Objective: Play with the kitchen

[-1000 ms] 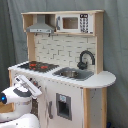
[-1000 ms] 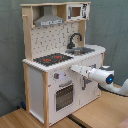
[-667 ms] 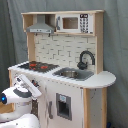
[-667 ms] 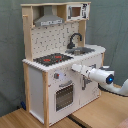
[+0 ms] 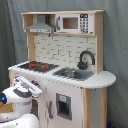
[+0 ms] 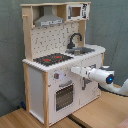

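At the kitchen's (image 5: 62, 75) front, just below its counter edge, the pincer (image 6: 75, 70) meets the white panel (its grip state cannot be told); the sink (image 5: 72, 74) contents are unclear.

Arm (image 6: 102, 76) before the kitchen (image 6: 60, 60), pincer (image 6: 75, 70) just beside its front panel.

two outside cameras, opposite front corners

the first exterior view faces the kitchen (image 5: 65, 75) from its sink side; the second exterior view faces it (image 6: 60, 60) from the stove side, slightly farther back. both share counter, hood and arm.
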